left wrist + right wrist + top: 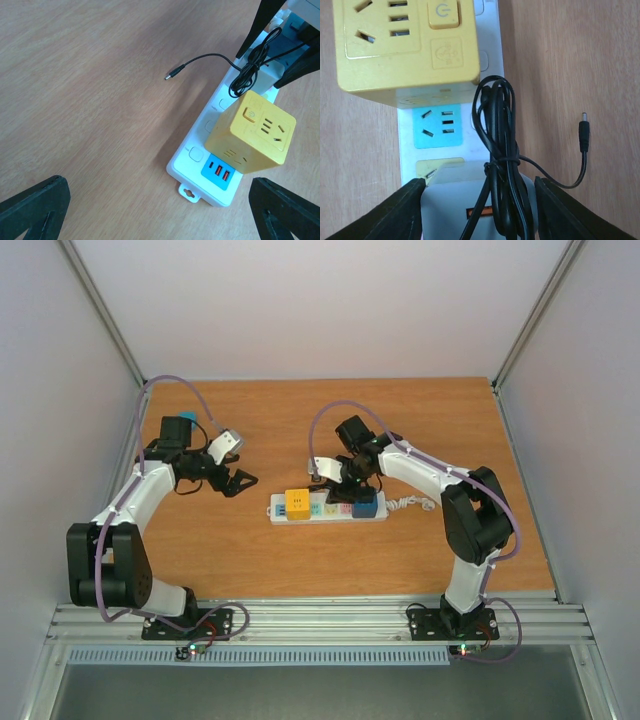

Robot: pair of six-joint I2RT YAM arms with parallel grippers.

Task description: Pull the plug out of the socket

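The white power strip (279, 510) lies across the middle of the table, its white cord (412, 504) leaving to the right. A yellow cube adapter (297, 503) sits on its left end and a blue block (366, 506) on its right end. In the right wrist view a grey plug (450, 210) with a bundled black cord (500, 150) sits on the strip (489, 75). My right gripper (479, 210) has a finger against each side of it. My left gripper (157, 200) is wide open and empty above the table, beside the strip's end (192, 167).
The black cord's loose barrel tip (583, 131) lies on the wood beside the strip. A pale blue outlet face (440, 127) and a yellow one (437, 164) show between the cube (405, 45) and the plug. Grey walls stand on three sides.
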